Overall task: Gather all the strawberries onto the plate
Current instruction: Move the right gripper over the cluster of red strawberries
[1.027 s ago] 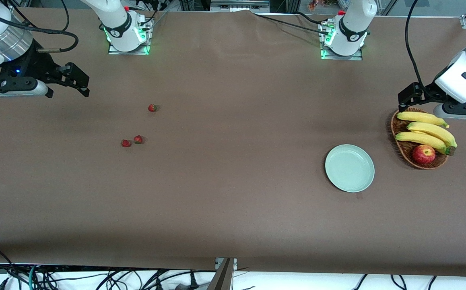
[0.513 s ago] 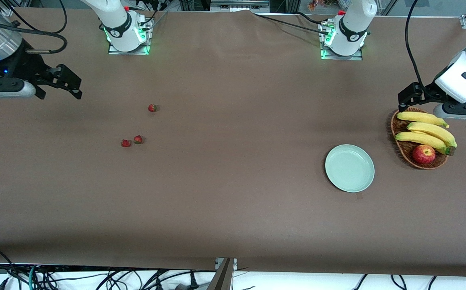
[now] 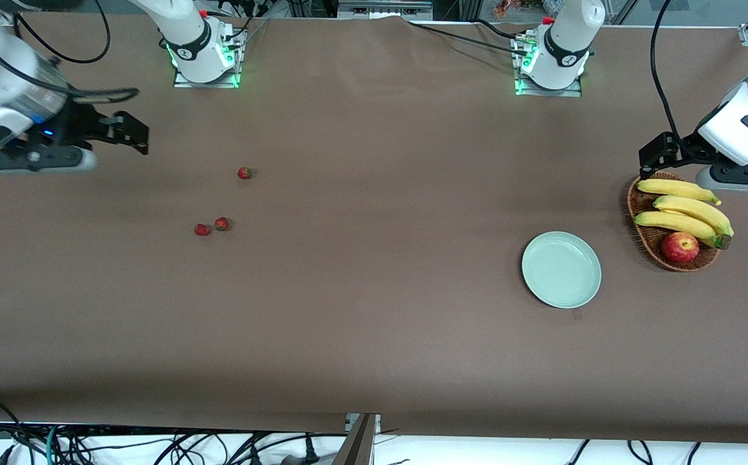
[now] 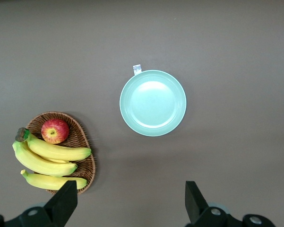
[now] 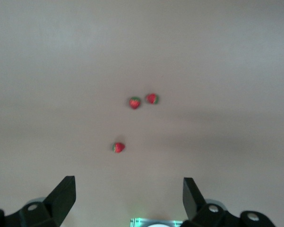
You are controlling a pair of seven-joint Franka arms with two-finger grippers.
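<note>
Strawberries lie loose on the brown table (image 3: 374, 336) in the front view: one (image 3: 244, 173) alone, and a pair (image 3: 212, 227) side by side nearer the camera, all toward the right arm's end. The plate (image 3: 561, 269) sits bare toward the left arm's end, beside a wicker basket (image 3: 645, 242) of bananas (image 3: 687, 212) and an apple (image 3: 680, 247). The right pincer (image 3: 130, 134) hangs over bare cloth; the left pincer (image 3: 649, 163) hangs over the basket's edge. Left wrist view: spread, empty fingers (image 4: 64, 202) above plate (image 4: 152, 103) and basket (image 4: 82, 144). Right wrist view: spread, empty fingers (image 5: 62, 195) above three berries (image 5: 134, 102).
</note>
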